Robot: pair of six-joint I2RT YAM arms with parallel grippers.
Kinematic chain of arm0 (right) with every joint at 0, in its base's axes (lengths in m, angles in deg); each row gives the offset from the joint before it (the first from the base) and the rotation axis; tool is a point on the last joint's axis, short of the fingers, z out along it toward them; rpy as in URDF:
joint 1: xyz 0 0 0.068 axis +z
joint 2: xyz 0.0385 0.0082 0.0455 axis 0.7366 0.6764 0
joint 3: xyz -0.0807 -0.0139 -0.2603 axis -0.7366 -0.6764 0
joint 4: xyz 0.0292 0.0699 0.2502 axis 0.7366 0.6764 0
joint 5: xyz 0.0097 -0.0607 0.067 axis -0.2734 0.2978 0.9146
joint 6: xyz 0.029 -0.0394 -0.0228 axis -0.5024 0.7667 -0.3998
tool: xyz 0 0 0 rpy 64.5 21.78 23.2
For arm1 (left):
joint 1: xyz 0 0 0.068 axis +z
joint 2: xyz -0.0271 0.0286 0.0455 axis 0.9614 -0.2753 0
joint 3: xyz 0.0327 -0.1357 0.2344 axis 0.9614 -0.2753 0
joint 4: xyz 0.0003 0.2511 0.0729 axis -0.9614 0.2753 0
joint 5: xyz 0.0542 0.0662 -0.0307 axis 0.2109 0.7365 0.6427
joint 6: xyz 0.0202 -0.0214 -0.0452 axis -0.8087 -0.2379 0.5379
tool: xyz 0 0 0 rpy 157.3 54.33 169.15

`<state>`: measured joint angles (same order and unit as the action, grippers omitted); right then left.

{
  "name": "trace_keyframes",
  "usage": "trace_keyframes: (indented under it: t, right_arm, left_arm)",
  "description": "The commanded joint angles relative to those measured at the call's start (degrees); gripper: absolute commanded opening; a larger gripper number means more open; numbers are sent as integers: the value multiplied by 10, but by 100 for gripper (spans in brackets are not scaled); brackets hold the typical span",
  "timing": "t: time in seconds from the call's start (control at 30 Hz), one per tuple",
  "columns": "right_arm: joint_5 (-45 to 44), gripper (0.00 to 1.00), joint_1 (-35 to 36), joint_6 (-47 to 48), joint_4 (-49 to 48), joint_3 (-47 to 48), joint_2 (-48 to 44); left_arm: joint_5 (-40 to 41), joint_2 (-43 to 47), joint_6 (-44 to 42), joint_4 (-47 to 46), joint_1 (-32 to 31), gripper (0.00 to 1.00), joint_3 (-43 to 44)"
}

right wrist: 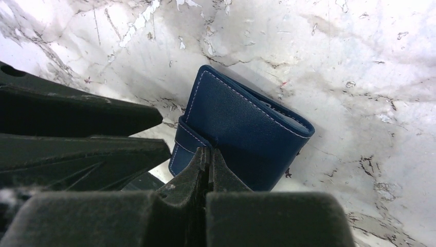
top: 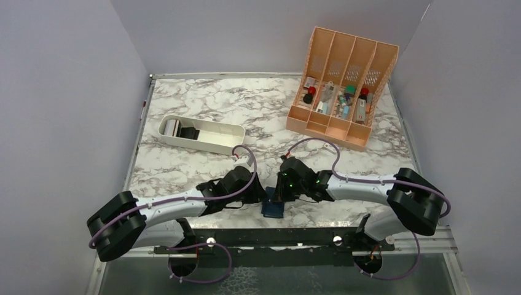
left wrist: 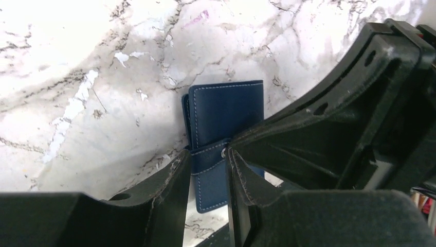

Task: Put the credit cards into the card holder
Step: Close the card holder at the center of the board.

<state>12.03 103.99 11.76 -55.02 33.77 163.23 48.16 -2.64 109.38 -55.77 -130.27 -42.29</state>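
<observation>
The navy card holder point(top: 273, 209) lies closed on the marble table between both arms. It also shows in the left wrist view point(left wrist: 226, 110) and the right wrist view point(right wrist: 247, 131). My left gripper point(left wrist: 205, 155) is open, its fingers straddling the holder's snap tab point(left wrist: 208, 159) and near end. My right gripper point(right wrist: 210, 150) is shut, its tips pinched at the end of the snap tab point(right wrist: 186, 135). In the top view the left gripper point(top: 259, 195) and the right gripper point(top: 281, 195) meet over the holder. No credit cards clearly show.
A white oblong tray point(top: 216, 131) at the back left holds a pale and a dark flat item, too small to name. An orange slotted organizer point(top: 341, 86) with small items stands at the back right. Grey walls close in both sides.
</observation>
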Motion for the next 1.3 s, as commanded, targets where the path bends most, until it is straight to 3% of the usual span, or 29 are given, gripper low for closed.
trace_keyframes:
  t: [0.0, 0.5, 0.7, 0.97, 1.27]
  right_arm:
    - [-50, 1, 0, 9, 124, 9, 37]
    - [-33, 1, -7, 12, 199, 65, 138]
    - [-40, 1, -7, 4, 187, 56, 114]
    - [-51, 30, -7, 16, 201, 77, -1]
    - [-95, 51, -7, 28, 200, 69, -204]
  left_arm:
    - [2, -40, -28, -11, 8, 33, 25]
    - [-30, -62, -34, -56, 13, 31, 4]
    - [-32, -46, -34, -51, 15, 31, -5]
    - [-4, 15, -44, 20, 18, 36, 22]
    - [74, 149, -110, 166, 18, 48, 123]
